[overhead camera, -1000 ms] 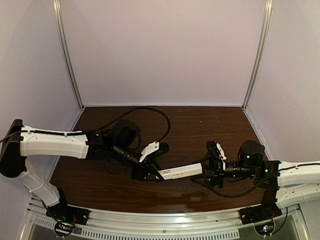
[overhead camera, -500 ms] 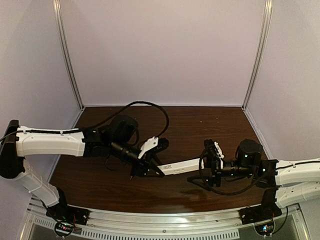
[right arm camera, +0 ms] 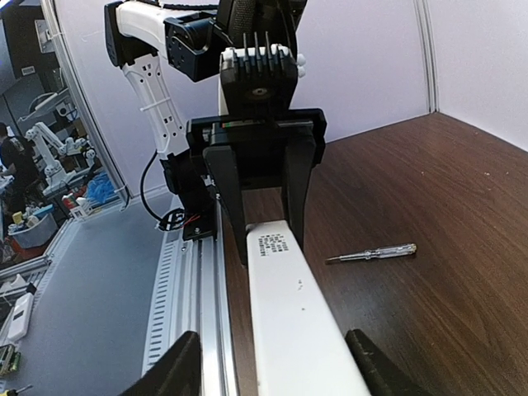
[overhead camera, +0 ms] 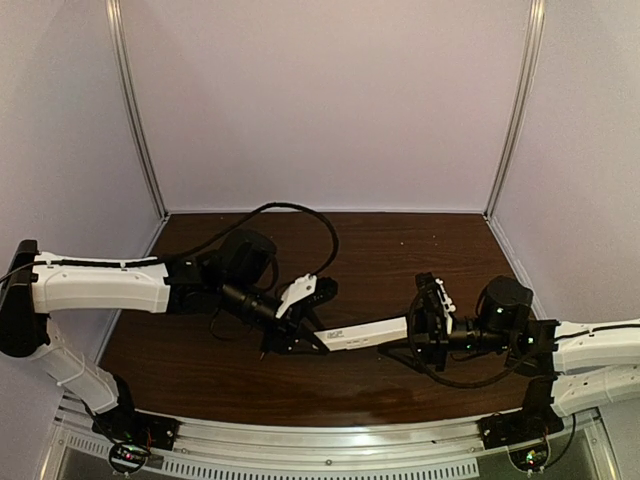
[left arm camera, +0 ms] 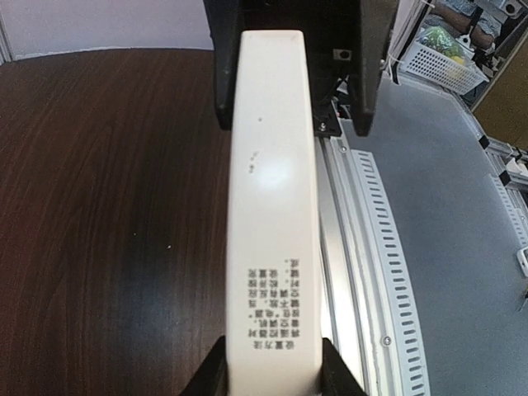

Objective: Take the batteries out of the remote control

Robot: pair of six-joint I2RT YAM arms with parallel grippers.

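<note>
Two arms meet over the middle of the dark wooden table (overhead camera: 380, 250), and the remote control (overhead camera: 365, 333) spans the space between them like a bridge, held above the wood and lying nearly level; starting from the left, the left gripper (left arm camera: 272, 373) is pinching the bar's left end, one finger pressed flat against each long side, and in the left wrist view the white body fills the whole space between the pads; the bar's broad face in that view is plain white, with a block of small printed characters (left arm camera: 271, 304) near the pinched end; moving rightward along the bar, its other end lies inside the right gripper (right arm camera: 276, 363), whose jaws are spread wider than the bar; in the right wrist view the finger (right arm camera: 186, 363) at the picture's left stands clear of the white side with a gap showing between them, while the other finger (right arm camera: 367, 356) sits close against the bar's opposite edge, and whether it touches I cannot tell; the right claw thus brackets that end without squeezing it; further right in that same view a thin screwdriver (right arm camera: 371, 254) with a clear handle lies flat on the table, apart from the bar and from both claws.
</note>
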